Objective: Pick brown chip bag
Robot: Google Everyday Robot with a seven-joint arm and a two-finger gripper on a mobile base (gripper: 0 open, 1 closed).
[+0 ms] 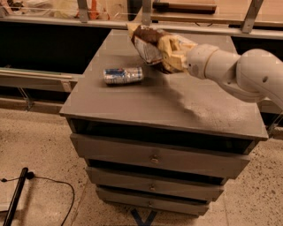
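The brown chip bag (147,40) is a wrinkly foil bag with a dark brown middle, a white label patch and a tan end. It hangs in the air above the back of the grey cabinet top (177,106). My gripper (171,53) comes in from the right on a white arm (239,73). It is shut on the bag's right end and holds it clear of the surface. The bag's shadow falls on the cabinet top below it.
A silver-blue drink can (123,75) lies on its side at the left of the cabinet top. The cabinet has several drawers with knobs (154,159). A dark shelf and metal rails (146,13) run behind. A black cable (48,182) lies on the floor.
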